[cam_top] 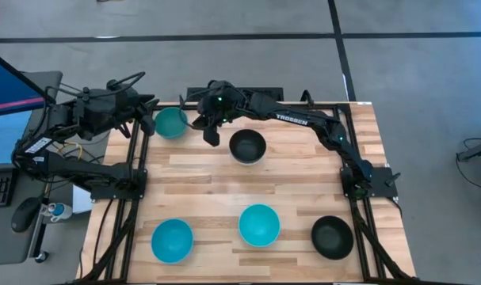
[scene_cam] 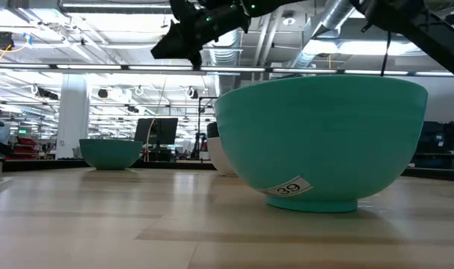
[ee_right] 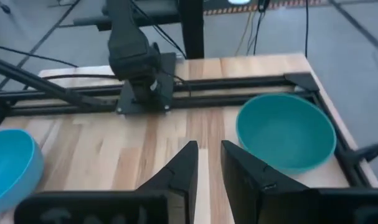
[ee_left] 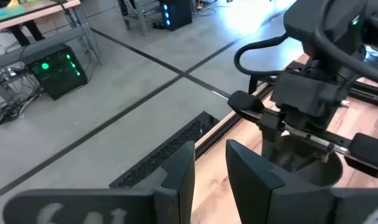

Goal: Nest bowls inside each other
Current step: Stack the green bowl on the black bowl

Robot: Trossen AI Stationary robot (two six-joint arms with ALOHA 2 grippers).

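Surface: you are looking at a light wooden table (cam_top: pixel 208 178) of butcher-block planks, with dark rails running along its left, right and far edges.
Far left corner: a dark teal-green bowl (cam_top: pixel 171 122) is sitting upright just beside the left rail.
Far middle: a black bowl (cam_top: pixel 247 146) is resting open side up, near the teal-green one but apart from it.
Near left: a turquoise-blue bowl (cam_top: pixel 172 240) is sitting close to the near edge.
Near middle: a second turquoise-blue bowl (cam_top: pixel 259 224) is standing beside it, not touching.
Near right: another black bowl (cam_top: pixel 332 236) is lying by the right rail.
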